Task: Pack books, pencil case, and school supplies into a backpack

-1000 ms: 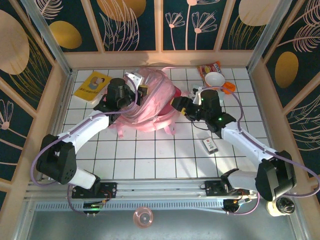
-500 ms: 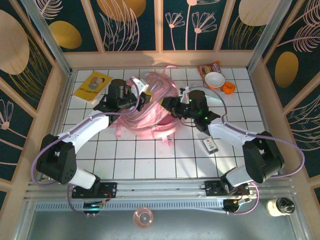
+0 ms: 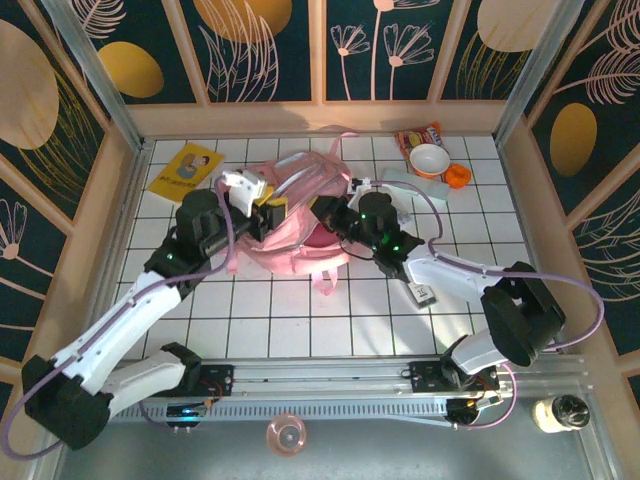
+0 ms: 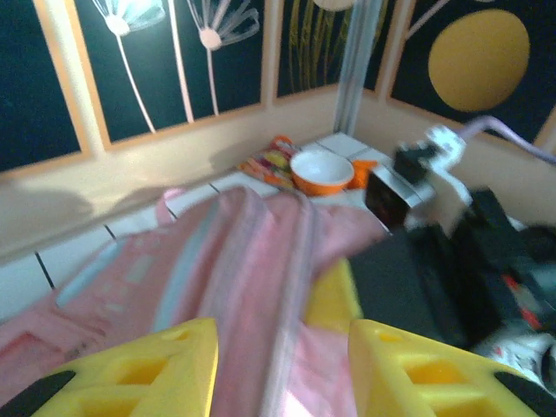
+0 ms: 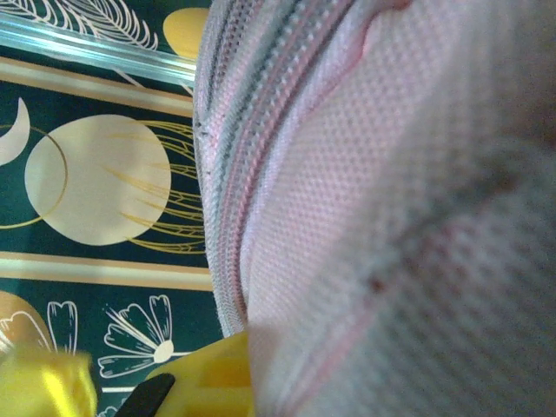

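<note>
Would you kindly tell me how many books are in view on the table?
1: the yellow booklet lies on the tiles at the far left, left of the backpack and apart from it. Others may be hidden inside the bag.

The backpack (image 5: 417, 174) is soft pink cloth, matt, with a fine mesh weave. The table (image 3: 300, 310) is smooth, faintly glossy white tile. The bowl (image 4: 321, 169) looks glossy.

White tiled table (image 3: 300, 310), pink backpack (image 3: 295, 255), yellow booklet (image 3: 185, 172), white bowl (image 3: 429, 158), snack packet (image 3: 415, 135)
</note>
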Tool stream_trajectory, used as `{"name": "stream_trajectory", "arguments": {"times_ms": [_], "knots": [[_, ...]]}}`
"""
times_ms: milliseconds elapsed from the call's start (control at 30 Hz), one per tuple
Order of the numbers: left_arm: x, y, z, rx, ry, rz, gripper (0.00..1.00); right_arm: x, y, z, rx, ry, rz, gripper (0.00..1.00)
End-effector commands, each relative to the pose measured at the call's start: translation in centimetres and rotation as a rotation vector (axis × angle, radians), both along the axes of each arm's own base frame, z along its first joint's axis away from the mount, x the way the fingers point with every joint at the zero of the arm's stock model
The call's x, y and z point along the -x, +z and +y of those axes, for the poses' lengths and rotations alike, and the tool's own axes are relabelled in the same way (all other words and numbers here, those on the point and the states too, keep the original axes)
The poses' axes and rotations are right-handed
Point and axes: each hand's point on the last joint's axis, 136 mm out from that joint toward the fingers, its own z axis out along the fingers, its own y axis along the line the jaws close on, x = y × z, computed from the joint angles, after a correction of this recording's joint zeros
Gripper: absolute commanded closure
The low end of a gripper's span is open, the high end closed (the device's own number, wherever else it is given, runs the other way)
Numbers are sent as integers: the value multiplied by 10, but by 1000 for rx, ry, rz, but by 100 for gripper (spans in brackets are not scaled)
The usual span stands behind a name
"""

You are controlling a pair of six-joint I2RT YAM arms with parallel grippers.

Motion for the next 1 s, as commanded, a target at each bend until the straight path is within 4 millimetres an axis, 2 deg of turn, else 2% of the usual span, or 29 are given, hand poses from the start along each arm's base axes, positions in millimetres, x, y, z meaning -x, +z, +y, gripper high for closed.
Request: {"name": "stream_trajectory", "arguments": {"times_ms": [0, 100, 233, 333, 433, 533, 733, 800, 967], "knots": [[24, -57, 1, -14, 24, 223, 58, -15, 53, 0, -119, -94, -133, 100], [40, -80, -7, 22, 11, 317, 58, -14, 56, 7, -108, -89, -143, 100], [50, -98, -21, 29, -4, 387, 58, -12, 57, 19, -90, -62, -148, 100], [41, -113, -12, -16, 78, 386, 55, -10, 55, 21, -86, -46, -141, 100], [32, -116, -13, -40, 96, 359, 51, -8, 56, 21, -83, -44, -135, 100], [20, -127, -11, -35, 161, 387, 51, -5, 62, 23, -99, -31, -142, 100], [4, -161, 4, -111, 319, 453, 53, 3, 74, 27, -88, -11, -166, 100], [6, -178, 12, -163, 352, 483, 54, 2, 81, 20, -85, -27, -183, 100], [20, -212, 38, -228, 426, 519, 53, -7, 116, -1, -136, -40, -246, 100]]}}
